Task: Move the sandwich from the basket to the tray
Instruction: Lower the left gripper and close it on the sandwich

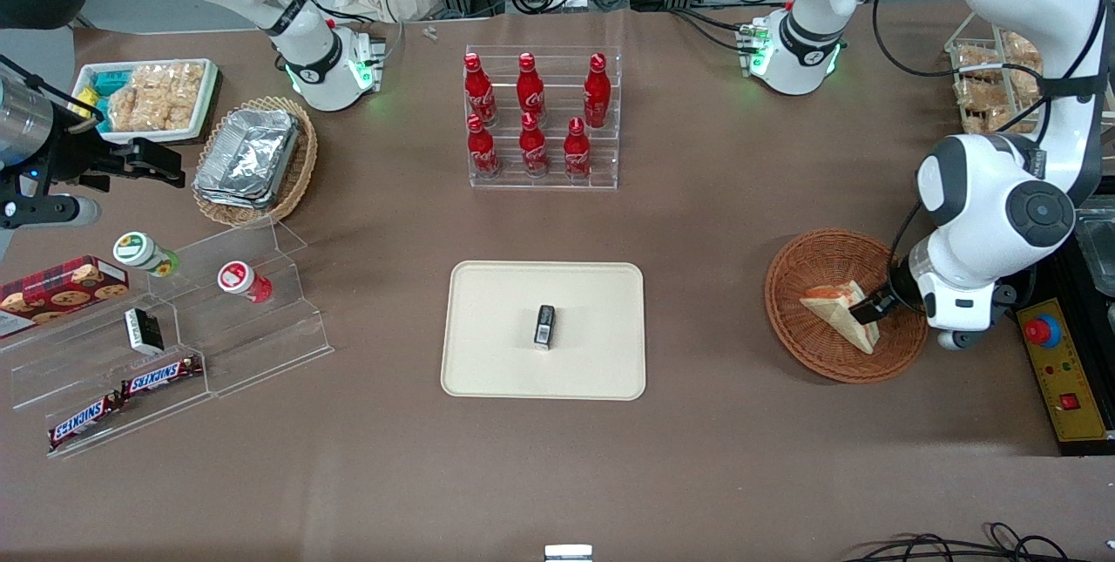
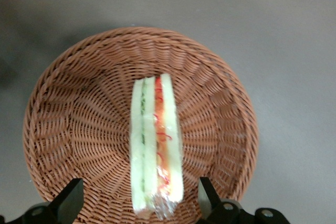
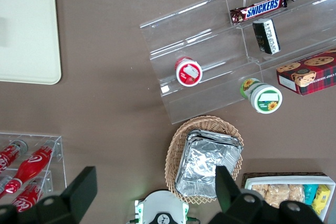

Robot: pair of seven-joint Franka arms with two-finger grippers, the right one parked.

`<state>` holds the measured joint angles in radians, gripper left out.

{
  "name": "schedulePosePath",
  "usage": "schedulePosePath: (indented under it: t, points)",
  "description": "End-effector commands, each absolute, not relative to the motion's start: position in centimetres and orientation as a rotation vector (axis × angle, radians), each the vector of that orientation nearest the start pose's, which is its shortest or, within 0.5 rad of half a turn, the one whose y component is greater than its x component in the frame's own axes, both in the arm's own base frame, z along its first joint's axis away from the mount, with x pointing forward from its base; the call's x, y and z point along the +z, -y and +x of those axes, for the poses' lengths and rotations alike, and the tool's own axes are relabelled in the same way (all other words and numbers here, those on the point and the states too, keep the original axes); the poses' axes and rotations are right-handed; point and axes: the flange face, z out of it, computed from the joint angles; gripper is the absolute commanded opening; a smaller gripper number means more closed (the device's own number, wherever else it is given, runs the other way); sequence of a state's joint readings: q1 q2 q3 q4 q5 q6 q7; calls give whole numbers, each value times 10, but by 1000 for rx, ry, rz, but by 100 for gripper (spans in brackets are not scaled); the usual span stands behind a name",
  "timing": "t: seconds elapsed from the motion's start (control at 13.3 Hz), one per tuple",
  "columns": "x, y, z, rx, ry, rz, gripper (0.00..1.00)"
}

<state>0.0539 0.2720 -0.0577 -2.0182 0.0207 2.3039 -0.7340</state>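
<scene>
The sandwich (image 1: 841, 312), a white bread wedge with orange-red and green filling, lies in the round reddish-brown wicker basket (image 1: 810, 353) toward the working arm's end of the table. In the left wrist view the sandwich (image 2: 156, 145) stands on its edge in the basket (image 2: 79, 124). My left gripper (image 1: 871, 311) is well above the basket, open, with its fingers still higher than the sandwich and not touching it. The cream tray (image 1: 488, 335) lies at the table's middle, with a small dark packet (image 1: 544, 325) on it.
A clear rack of red bottles (image 1: 540, 122) stands farther from the front camera than the tray. A tan basket of foil containers (image 1: 253, 159), a clear stepped shelf with snack bars and cups (image 1: 174, 327) and a tub of bagged snacks (image 1: 148, 98) are toward the parked arm's end. A control box (image 1: 1058, 370) sits beside the basket.
</scene>
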Motion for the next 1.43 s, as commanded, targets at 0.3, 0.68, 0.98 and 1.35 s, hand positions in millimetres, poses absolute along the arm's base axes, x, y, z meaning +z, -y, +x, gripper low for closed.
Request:
schedulePosePath:
  t: [0.3,0.68,0.98,1.35]
  points:
    - [293,5,580,-112,1278,-2910,99]
    - [286,12,582,-115,1286,-2903,99]
    - [278,19,579,-133,1307,-2902,98]
    - [270,20,570,-173,1324,-2906,83]
